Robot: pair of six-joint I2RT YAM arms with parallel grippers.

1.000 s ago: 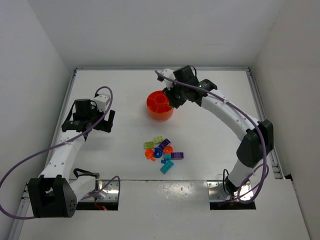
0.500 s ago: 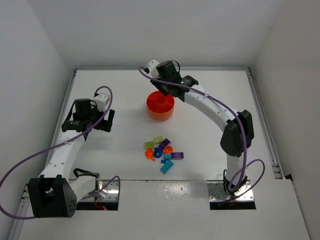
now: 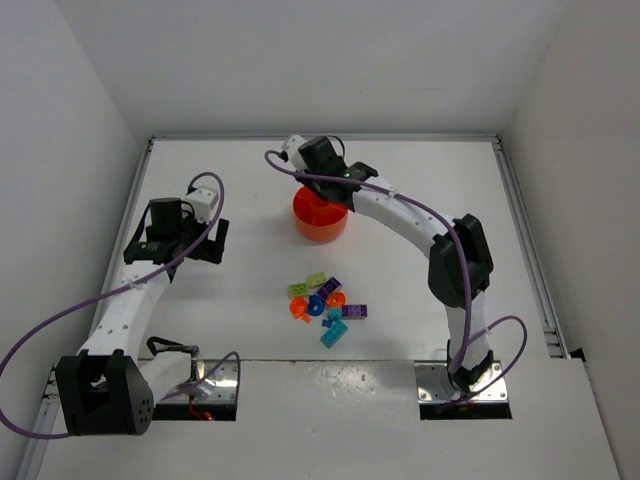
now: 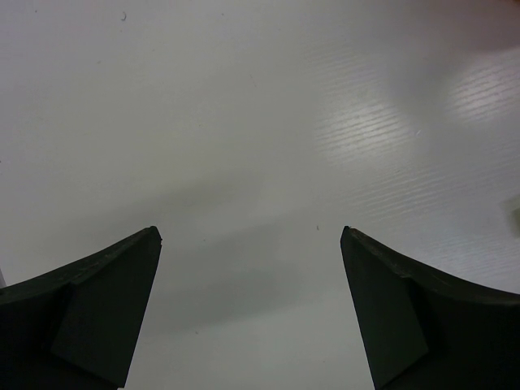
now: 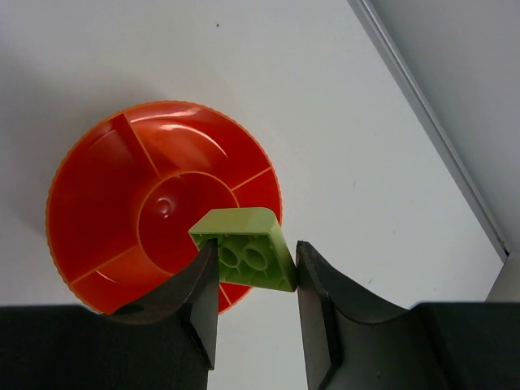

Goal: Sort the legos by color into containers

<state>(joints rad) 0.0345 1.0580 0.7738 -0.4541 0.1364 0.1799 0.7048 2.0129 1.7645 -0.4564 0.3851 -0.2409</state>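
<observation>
**Lime green lego gripped above the orange dish**

Clenched on a lime green lego (image 5: 248, 258) with the right end effector (image 5: 255, 272), one dark finger pressed against each side of the brick. Hollow underside of the brick turned toward the wrist camera. Held in the air over the round orange dish (image 5: 89, 195), overlapping the rim of the round middle well and the outer ring on the side nearest the fingers. Cannot tell which compartment lies directly beneath.

Divided by thin inner walls into that middle well and several outer wedges. Standing on the white surface (image 3: 420, 250), toward its far middle, with the right arm arched across and the wrist above the dish's far edge.

Released on the other side: left end effector (image 4: 250, 236) spread wide over bare white surface, well apart from dish and bricks.

Lying loose in a tight cluster near the middle of the surface, between the dish and the arm bases and well apart from the dish:
- bright green brick (image 3: 298, 291)
- paler green brick (image 3: 316, 279)
- purple brick (image 3: 329, 288)
- second purple brick (image 3: 354, 311)
- blue piece (image 3: 316, 305)
- round orange piece (image 3: 299, 310)
- second orange piece (image 3: 336, 299)
- cyan brick (image 3: 334, 335)
</observation>
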